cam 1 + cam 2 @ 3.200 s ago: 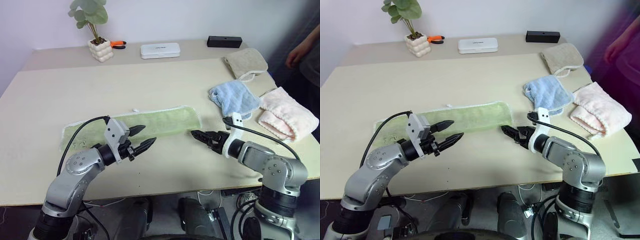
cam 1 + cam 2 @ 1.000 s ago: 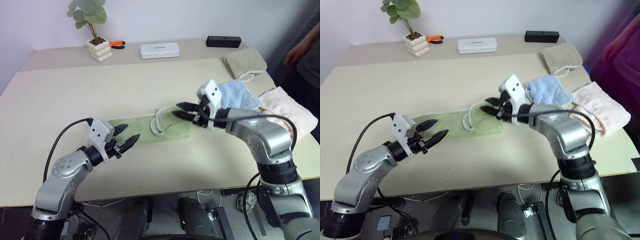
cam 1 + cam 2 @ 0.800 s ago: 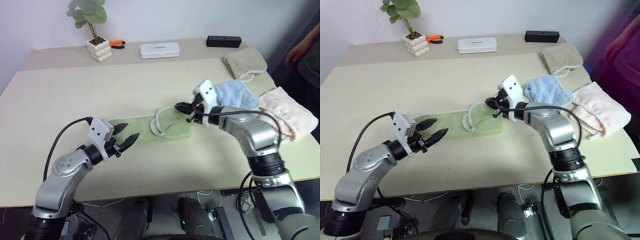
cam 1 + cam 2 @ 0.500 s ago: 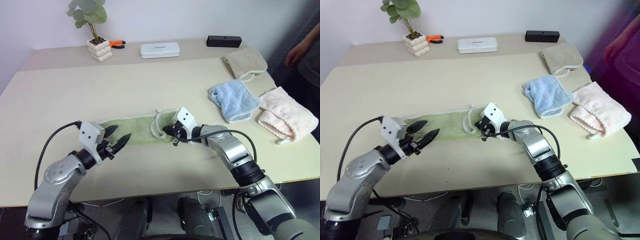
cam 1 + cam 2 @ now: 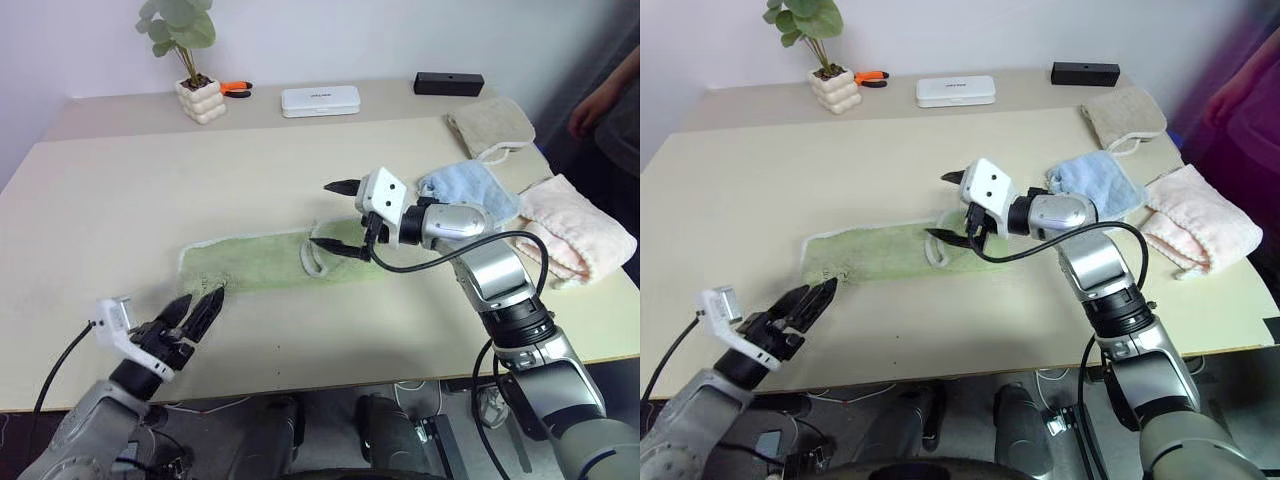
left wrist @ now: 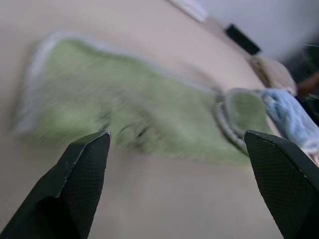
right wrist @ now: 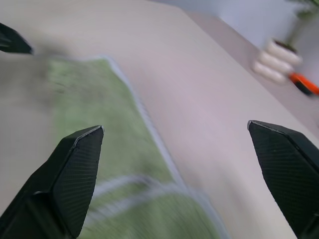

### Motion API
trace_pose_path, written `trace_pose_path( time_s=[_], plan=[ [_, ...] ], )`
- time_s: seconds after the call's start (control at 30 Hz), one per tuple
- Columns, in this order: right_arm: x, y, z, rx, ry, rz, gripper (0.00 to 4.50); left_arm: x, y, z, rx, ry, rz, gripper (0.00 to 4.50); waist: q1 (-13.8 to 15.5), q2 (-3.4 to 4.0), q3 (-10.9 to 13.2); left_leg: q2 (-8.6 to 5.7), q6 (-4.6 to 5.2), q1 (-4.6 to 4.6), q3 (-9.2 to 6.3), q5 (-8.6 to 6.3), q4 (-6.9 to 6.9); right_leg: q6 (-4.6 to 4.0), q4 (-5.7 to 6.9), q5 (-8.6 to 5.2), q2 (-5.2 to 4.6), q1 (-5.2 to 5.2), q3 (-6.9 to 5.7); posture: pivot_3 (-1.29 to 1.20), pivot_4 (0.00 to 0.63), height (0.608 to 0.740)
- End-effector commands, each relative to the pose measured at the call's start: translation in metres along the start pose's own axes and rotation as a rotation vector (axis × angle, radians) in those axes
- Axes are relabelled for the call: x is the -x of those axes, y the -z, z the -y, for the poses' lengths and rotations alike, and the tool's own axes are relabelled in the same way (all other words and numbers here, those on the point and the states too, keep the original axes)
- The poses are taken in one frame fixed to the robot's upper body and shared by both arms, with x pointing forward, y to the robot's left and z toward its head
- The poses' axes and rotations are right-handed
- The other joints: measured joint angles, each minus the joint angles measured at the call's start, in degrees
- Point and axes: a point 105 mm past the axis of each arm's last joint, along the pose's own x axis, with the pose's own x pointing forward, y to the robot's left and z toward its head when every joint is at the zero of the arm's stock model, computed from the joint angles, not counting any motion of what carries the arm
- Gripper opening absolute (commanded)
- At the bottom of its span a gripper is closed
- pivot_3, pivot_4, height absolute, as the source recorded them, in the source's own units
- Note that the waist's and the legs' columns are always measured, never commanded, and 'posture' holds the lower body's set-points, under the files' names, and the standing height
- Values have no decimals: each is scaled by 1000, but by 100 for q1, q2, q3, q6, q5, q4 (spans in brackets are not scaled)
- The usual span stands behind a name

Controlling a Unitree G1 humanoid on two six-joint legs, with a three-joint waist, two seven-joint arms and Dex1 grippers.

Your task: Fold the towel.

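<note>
Surface: a pale beige table (image 5: 300, 160) with a raised ledge of the same colour along its far edge, set against a plain whitish wall.

On the ledge: a potted plant (image 5: 190, 60) in a knobbly white pot, an orange-handled tool (image 5: 236, 89) just beside it, a flat white box (image 5: 320, 100), and a small black box (image 5: 449, 83) further to the right.

Right part of the table: a beige towel (image 5: 492, 126) farthest back, a light blue towel (image 5: 470, 195) nearer, and a pink towel (image 5: 580, 228) at the right edge, lying close together. A person's arm (image 5: 605, 100) shows at the right border.

The towel (image 5: 260, 262), light green with whitish edging, lies flat near the middle of the table as a long strip running left to right. Its right end is turned back over itself, and the edging forms a loop there.

The right gripper (image 5: 338, 216) hangs over that turned-back end, pointing to the robot's left, jaws spread wide and empty. The lower fingertip sits just at the loop; I cannot tell whether it touches.

The left gripper (image 5: 193, 314) is near the front edge, just short of the towel's left end, jaws apart and holding nothing.
</note>
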Motion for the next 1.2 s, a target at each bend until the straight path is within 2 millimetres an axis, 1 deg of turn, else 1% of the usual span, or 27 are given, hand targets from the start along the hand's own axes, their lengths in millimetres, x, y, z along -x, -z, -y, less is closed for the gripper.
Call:
trace_pose_path(
  time_s=[0.03, 0.17, 0.3, 0.37, 0.43, 0.5, 0.53, 0.63, 0.73, 0.77, 0.83, 0.9, 0.97, 1.03, 1.07, 1.1, 1.13, 1.2],
  plan=[
    [-5, -16, -13, 77, -58, 63, 4448, 2, 6, -17, 156, -124, 5, 4500, 0, -5, -2, -1, 0, 0, 0, 0, 1, 0, -1, 0, 0, 0, 0, 0, 150, 740],
    [-9, -11, -19, 75, -76, 55, 4448, -7, 3, -23, 265, -176, 34, 4500, 7, -8, -4, -3, 0, 0, 1, 0, 1, 0, -2, 0, -2, 1, 0, 0, 150, 740],
    [-14, -9, -27, 78, -91, 53, 4448, -24, -8, -32, 307, -224, 72, 4500, 6, -8, -5, -3, -1, 2, 0, 1, 2, 0, 1, 1, 1, 1, 0, 0, 150, 740],
    [-15, -9, -29, 78, -93, 53, 4448, -33, -14, -40, 355, -257, 103, 4500, 7, -8, -6, -3, -2, 3, 1, 1, 1, 0, 2, 1, 2, 1, 0, 0, 150, 740],
    [-15, -8, -30, 78, -90, 51, 4448, -41, -17, -42, 380, -264, 110, 4500, 7, -8, -6, -3, -2, 3, 1, 1, 2, 2, 3, 3, 2, 1, 0, 0, 150, 740],
    [-14, -6, -29, 81, -80, 40, 4500, -48, -17, -41, 379, -254, 96, 3965, 7, -8, -7, -4, -3, 3, 2, 2, 2, 3, 2, 3, 2, 1, 1, 0, 150, 740],
    [-14, -5, -29, 84, -77, 35, 4500, -50, -17, -40, 375, -249, 89, 3618, 6, -8, -7, -4, -2, 3, 2, 2, 1, 6, 3, 5, 2, 1, 1, 0, 150, 740],
    [-11, -3, -30, 87, -70, 23, 4500, -54, -22, -37, 376, -230, 101, 2099, 5, -9, -7, -4, -3, 3, 2, 2, 0, 6, 2, 5, 3, 0, 1, 0, 150, 740],
    [-9, -2, -32, 84, -65, 18, 4500, -54, -30, -37, 369, -215, 131, 604, 5, -11, -7, -4, -3, 2, 2, 2, 1, 6, 1, 5, 2, 0, 1, 0, 150, 740],
    [-8, -2, -33, 81, -64, 15, 4500, -52, -39, -38, 359, -209, 168, 45, 5, -11, -7, -4, -3, 2, 2, 1, 1, 6, 1, 5, 2, 0, 1, 0, 150, 740],
    [-6, -1, -35, 76, -61, 9, 4500, -45, -58, -39, 317, -198, 256, 45, 5, -11, -7, -4, -3, 2, 1, 2, 1, 4, 2, 4, 2, 0, 1, 0, 150, 740],
    [-2, 0, -35, 62, -52, -3, 4500, -26, -88, -48, 197, -214, 352, 45, -16, -18, -8, -3, -3, 2, 2, 1, -2, 1, 2, 2, 2, -2, 1, 0, 150, 740],
    [3, 2, -35, 53, -45, -14, 4500, -11, -110, -52, 118, -223, 409, 45, -41, -22, -8, 2, -4, 2, 3, 1, -7, -1, 3, 2, 4, -8, 3, 0, 150, 740],
    [7, 4, -32, 35, -34, -27, 4500, -1, -130, -48, 29, -195, 449, 45, -15, -23, -8, 2, -4, 2, 4, 1, -9, -2, 2, 0, 4, -10, 4, 0, 150, 740],
    [8, 5, -31, 29, -30, -31, 4500, 1, -136, -45, 0, -181, 457, 45, -6, -23, -8, 2, -4, 2, 4, 0, -8, -3, 1, 0, 4, -8, 4, 0, 150, 740],
    [9, 8, -30, 26, -26, -39, 4500, 0, -141, -37, -67, -145, 443, 45, 10, -25, -9, 1, -4, 2, 5, 0, -8, -3, -2, 0, 3, -7, 4, 0, 150, 740],
    [10, 10, -29, 24, -24, -46, 4500, -2, -144, -29, -131, -108, 421, 45, 22, -33, -11, -1, -4, 2, 4, 0, -7, -4, -3, -1, 2, -3, 3, 0, 150, 740],
    [10, 12, -28, 23, -22, -53, 4500, -4, -146, -20, -199, -67, 394, 45, 28, -39, -11, -1, -4, 2, 2, 0, -6, -4, -7, -1, 2, 0, 0, 0, 150, 740]
  ],
)
